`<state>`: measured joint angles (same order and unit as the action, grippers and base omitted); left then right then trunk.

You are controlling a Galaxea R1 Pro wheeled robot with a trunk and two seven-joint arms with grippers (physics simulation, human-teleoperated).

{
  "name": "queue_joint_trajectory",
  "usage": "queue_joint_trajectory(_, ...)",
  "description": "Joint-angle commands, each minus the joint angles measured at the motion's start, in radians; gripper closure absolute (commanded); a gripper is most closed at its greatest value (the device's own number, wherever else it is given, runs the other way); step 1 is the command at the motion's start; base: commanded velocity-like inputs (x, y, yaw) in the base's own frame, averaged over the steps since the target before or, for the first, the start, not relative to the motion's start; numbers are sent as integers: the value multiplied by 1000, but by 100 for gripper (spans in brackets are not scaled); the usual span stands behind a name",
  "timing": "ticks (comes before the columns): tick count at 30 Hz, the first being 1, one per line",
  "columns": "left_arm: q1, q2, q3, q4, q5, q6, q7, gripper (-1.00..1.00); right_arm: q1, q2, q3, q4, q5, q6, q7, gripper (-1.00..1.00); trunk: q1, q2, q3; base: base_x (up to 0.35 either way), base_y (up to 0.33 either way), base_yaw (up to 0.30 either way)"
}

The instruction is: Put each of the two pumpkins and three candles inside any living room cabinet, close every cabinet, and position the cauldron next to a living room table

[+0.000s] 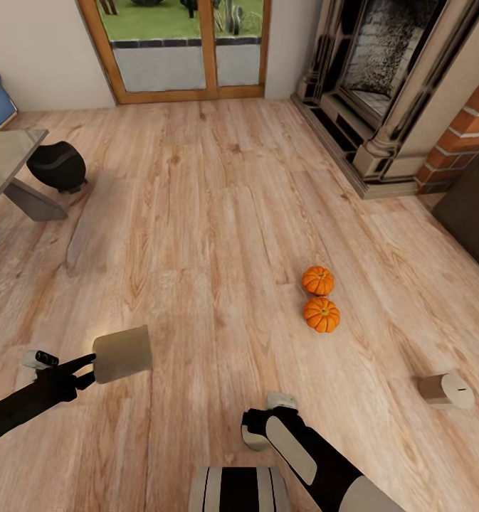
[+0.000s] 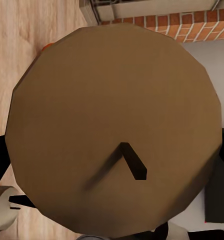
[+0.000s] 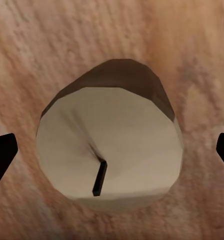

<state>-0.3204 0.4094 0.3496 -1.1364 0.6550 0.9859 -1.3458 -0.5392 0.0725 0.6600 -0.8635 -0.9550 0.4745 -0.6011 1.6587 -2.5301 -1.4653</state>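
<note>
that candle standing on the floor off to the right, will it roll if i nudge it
Probably not: the candle is a short cylinder standing upright on smooth wood floor, so a sideways nudge should slide or tip it. It looks rigid, and its curved sides might slip in a pinch.

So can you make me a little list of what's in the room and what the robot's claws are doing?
left claw: holding a tan candle off the floor
right claw: open, over a pale candle on the floor
third candle: standing upright, floor
pumpkins: two, one behind the other
cauldron: black, by the table
cabinet: dark, at the right edge
</note>
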Motion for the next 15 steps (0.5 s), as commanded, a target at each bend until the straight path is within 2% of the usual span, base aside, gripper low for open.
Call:
queue_joint_trajectory(1,0,0,0,0,2,7,2,100,-1,0,3,-1,-7,2,-8,-100,0,0,-1,0,0,0)
queue_joint_trajectory(7,0,0,0,0,2,7,2,100,-1,0,3,0,-7,1,-8,-100,2,-1,-20,0,0,0)
queue_joint_trajectory(15,0,0,0,0,2,7,2,100,-1,0,3,0,-7,1,-8,-100,2,-1,-20,0,0,0)
